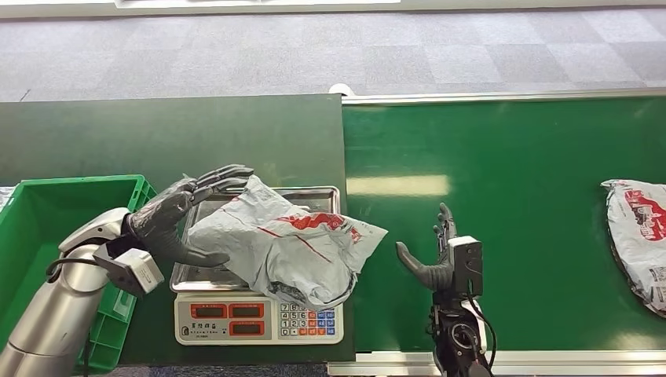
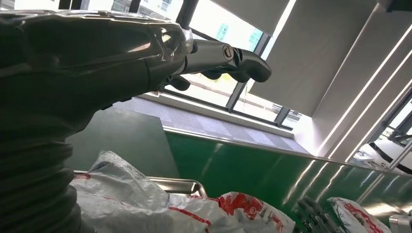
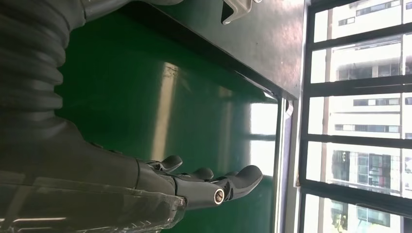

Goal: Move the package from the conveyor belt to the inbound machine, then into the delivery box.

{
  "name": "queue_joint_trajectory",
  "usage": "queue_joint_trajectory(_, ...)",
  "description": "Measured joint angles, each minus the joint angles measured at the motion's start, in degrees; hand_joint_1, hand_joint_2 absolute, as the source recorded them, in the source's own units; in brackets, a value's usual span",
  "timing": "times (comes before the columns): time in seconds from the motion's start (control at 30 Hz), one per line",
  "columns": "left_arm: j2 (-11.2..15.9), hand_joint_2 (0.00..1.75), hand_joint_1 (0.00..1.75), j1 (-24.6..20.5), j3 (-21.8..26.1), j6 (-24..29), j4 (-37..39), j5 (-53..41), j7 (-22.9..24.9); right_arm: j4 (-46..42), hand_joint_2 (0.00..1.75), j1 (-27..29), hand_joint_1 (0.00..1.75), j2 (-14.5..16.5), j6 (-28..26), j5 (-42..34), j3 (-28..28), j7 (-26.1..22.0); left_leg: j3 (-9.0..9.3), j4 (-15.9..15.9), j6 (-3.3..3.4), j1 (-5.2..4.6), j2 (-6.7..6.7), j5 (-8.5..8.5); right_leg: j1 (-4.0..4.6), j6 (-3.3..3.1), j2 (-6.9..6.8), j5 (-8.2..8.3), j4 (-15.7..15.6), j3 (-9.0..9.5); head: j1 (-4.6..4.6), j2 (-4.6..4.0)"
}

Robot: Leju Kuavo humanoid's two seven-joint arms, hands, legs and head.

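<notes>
The package [image 1: 287, 247] lies on the scale [image 1: 259, 314]. Left robot hand [image 1: 184, 216] spread open against the package; right robot hand [image 1: 432, 255] open beside the scale.

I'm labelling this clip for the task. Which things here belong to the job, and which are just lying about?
Job:
grey package on the scale
left hand at the package's edge
right hand, open over the conveyor belt
green crate

Lying about:
second package further along the belt
</notes>
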Motion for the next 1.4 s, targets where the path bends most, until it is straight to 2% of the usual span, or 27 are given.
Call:
queue_joint_trajectory(0.07, -0.4, 1.75, 0.0, 0.8, -1.4, 2.7, -0.8, -3.9, 1.6, -0.1, 1.75, 0.4, 0.0, 0.0, -0.1, 0.2, -0.2, 0.0, 0.01, 0.0, 0.0, 0.0, -0.01, 0.0, 0.0, 0.0, 0.0, 0.0, 0.0, -0.01, -0.01, 0.0)
queue_joint_trajectory(0.13, -1.0, 1.75, 0.0, 1.7, -3.3, 8.1, -1.6, -10.1, 4.7, -0.7, 1.75, 1.2, 0.0, 0.0, -0.3, 0.6, -0.5, 0.1, 0.0, 0.0, 0.0, 0.01, -0.02, 0.0, 0.0, 0.0, -0.01, 0.0, 0.0, -0.01, 0.0, 0.0)
queue_joint_trajectory(0.3, -3.2, 1.75, 0.0, 2.6, -9.4, 24.4, -2.8, -24.7, 17.3, -3.2, 1.75, 3.1, 0.0, 0.4, -0.4, 2.4, -1.5, 0.6, -0.01, 0.0, 0.0, 0.0, -0.01, 0.0, 0.0, 0.0, -0.01, 0.0, 0.0, 0.01, 0.01, 0.0)
queue_joint_trajectory(0.4, -4.3, 1.75, 0.0, 2.6, -13.0, 28.8, -2.8, -28.1, 22.5, -4.0, 1.75, 3.4, 0.0, 0.7, 0.0, 3.1, -1.6, 1.0, -0.01, 0.0, 0.0, -0.01, -0.01, 0.0, -0.01, 0.0, 0.0, 0.0, 0.0, 0.01, 0.01, 0.0)
queue_joint_trajectory(0.5, -5.2, 1.75, 0.0, 2.7, -15.5, 30.3, -2.8, -28.7, 24.8, -4.2, 1.75, 3.3, 0.0, 1.1, 0.1, 3.6, -1.6, 1.2, 0.0, 0.0, 0.0, 0.0, -0.02, 0.0, 0.0, 0.0, 0.0, 0.0, 0.0, 0.02, 0.0, 0.0)
queue_joint_trajectory(0.73, -6.0, 1.75, 0.0, 2.1, -17.8, 28.9, -1.4, -26.3, 27.0, -4.2, 1.75, 2.9, 0.0, 1.3, 0.1, 4.1, -1.7, 1.1, 0.0, 0.0, 0.0, 0.01, -0.01, 0.0, 0.01, 0.0, 0.0, 0.0, 0.0, 0.01, -0.01, 0.0)
queue_joint_trajectory(0.87, -3.6, 1.75, 0.0, 1.7, -18.5, 17.4, -0.1, -16.1, 23.2, -3.7, 1.75, 1.8, 0.0, 1.2, 0.6, 3.7, -1.7, 1.1, 0.0, 0.0, 0.0, 0.01, 0.08, 0.0, 0.01, 0.0, 0.07, 0.0, 0.0, 0.02, 0.0, 0.0)
queue_joint_trajectory(0.93, -2.0, 1.75, 0.0, 1.7, -18.5, 14.4, 0.6, -12.6, 21.0, -3.3, 1.75, 1.1, 0.0, 1.0, 0.7, 3.3, -1.7, 1.1, 0.02, 0.0, 0.0, 0.01, 0.12, 0.0, 0.01, 0.0, 0.11, 0.01, 0.0, 0.01, -0.01, 0.0)
queue_joint_trajectory(1.1, 0.2, 1.75, 0.0, 1.7, -18.2, 12.8, 1.9, -13.9, 20.6, -2.9, 1.75, 0.9, 0.0, 0.7, 0.6, 2.9, -1.8, 1.1, 0.01, 0.0, 0.0, 0.01, 0.03, 0.0, 0.01, 0.0, 0.05, 0.0, 0.0, 0.01, 0.0, 0.0)
queue_joint_trajectory(1.4, 1.2, 1.75, 0.0, 1.2, -19.0, 10.4, 3.6, -15.9, 21.8, -2.9, 1.75, 1.0, 0.0, 0.6, 0.4, 3.1, -1.7, 1.4, 0.01, 0.0, 0.0, 0.0, 0.02, 0.0, 0.01, 0.0, 0.06, 0.0, 0.0, 0.01, -0.01, 0.0)
